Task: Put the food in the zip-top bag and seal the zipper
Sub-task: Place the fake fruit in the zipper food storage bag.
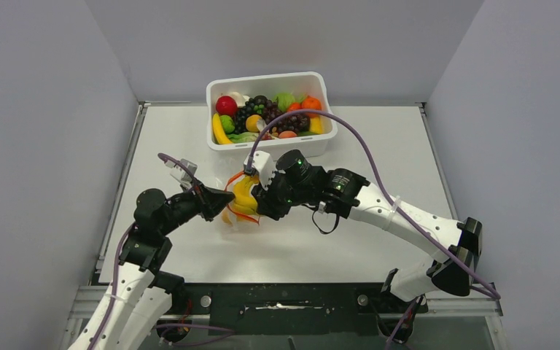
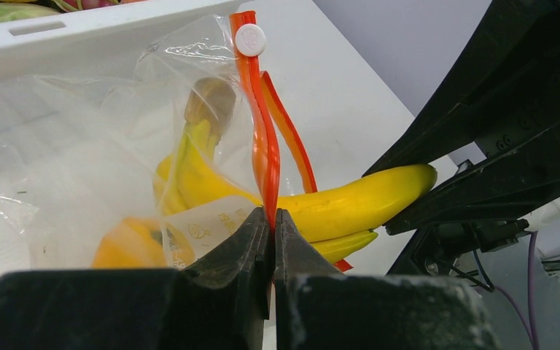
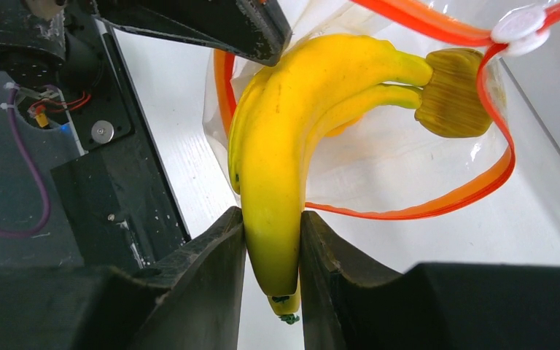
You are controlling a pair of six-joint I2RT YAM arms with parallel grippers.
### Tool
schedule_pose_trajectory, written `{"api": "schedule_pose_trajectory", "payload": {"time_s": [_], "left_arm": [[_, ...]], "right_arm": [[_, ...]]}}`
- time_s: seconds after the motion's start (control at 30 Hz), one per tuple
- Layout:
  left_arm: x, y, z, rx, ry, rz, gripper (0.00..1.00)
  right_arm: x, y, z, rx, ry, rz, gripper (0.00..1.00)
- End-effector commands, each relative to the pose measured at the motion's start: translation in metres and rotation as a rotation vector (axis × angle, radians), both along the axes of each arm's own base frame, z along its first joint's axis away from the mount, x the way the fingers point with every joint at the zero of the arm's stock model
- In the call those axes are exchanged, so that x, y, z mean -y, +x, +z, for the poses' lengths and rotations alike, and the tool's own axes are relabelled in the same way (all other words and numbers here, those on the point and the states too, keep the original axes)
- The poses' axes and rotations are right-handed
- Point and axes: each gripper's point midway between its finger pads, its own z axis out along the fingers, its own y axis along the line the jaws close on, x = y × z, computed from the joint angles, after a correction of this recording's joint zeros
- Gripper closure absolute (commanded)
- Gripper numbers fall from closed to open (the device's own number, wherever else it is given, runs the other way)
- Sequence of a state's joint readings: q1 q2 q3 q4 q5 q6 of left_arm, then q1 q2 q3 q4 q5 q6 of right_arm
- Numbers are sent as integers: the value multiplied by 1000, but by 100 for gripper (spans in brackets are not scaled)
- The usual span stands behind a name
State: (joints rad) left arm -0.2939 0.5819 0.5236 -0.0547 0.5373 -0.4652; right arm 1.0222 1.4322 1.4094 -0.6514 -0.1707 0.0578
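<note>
The clear zip-top bag [image 2: 80, 138] is held up at table centre, its orange-red zipper strip [image 2: 261, 138] open in a loop [image 3: 437, 208] with a white slider [image 2: 251, 40]. My left gripper [image 2: 273, 219] is shut on the zipper strip at the bag's mouth. My right gripper [image 3: 273, 240] is shut on the tip end of the yellow banana bunch [image 3: 292, 138]. The bunch's brown stem end [image 3: 448, 91] is inside the bag's mouth, the tips outside. An orange-yellow pepper [image 2: 127, 244] lies inside the bag. In the top view both grippers meet at the bag [image 1: 242, 198].
The white tub [image 1: 321, 84] at the table's back holds several more toy fruits, among them dark purple grapes [image 1: 251, 113] and a red apple [image 1: 226, 105]. A purple cable [image 1: 357, 142] arcs over the right arm. Grey walls close in both sides.
</note>
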Motion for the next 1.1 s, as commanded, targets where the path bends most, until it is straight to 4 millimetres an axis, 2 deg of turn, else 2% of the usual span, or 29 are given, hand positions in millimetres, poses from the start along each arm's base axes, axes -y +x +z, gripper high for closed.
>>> {"api": "schedule_pose_trajectory", "payload": {"time_s": [0.0,0.33,0.5,0.87,1.07], "left_arm": [[7,-3,20,73,-36,-48,100],[8,-2,18,61,-36,-53,100],[9,-2,17,54,-43,-55,100],[15,-3,11,11,-54,-83,100],[19,0,12,-16,-82,-91,100]], "right_arm": [[-9,14,30,75,110,-64,92],[-12,28,36,91,150,-163,92],[-7,40,27,109,126,-238,91],[-8,50,16,80,121,-327,91],[-6,56,19,76,120,-380,91]]}}
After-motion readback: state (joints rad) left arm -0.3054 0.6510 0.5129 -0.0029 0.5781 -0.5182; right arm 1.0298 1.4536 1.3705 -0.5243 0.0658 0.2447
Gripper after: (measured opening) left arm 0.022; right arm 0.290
